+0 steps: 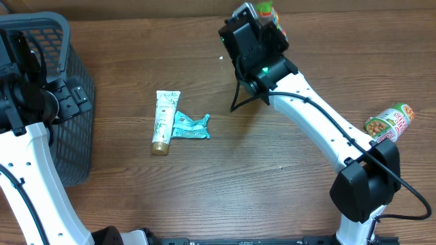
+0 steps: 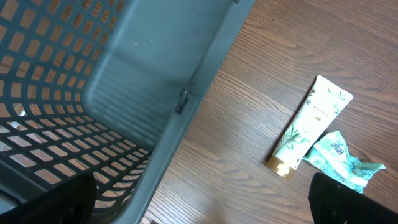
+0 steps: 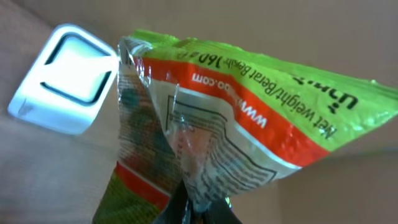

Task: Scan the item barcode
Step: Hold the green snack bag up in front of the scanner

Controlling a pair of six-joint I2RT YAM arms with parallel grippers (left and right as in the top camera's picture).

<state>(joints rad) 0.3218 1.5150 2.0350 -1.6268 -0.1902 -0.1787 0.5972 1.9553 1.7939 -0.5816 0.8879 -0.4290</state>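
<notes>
My right gripper (image 1: 262,19) is raised at the table's back edge, shut on the item, a green and orange snack packet (image 1: 270,13). In the right wrist view the fingers (image 3: 186,208) pinch the packet's (image 3: 236,106) middle, and its printed back faces the camera. No barcode is readable on that face. A white scanner (image 3: 65,78) sits up and left of the packet. My left gripper (image 1: 68,99) hovers over the basket's right rim, open and holding nothing (image 2: 199,214).
A dark grey mesh basket (image 1: 75,146) (image 2: 186,93) stands at the left. A white tube (image 1: 164,121) (image 2: 311,127) and a teal sachet (image 1: 189,126) (image 2: 339,158) lie mid-table. Another green snack packet (image 1: 390,122) lies at the right.
</notes>
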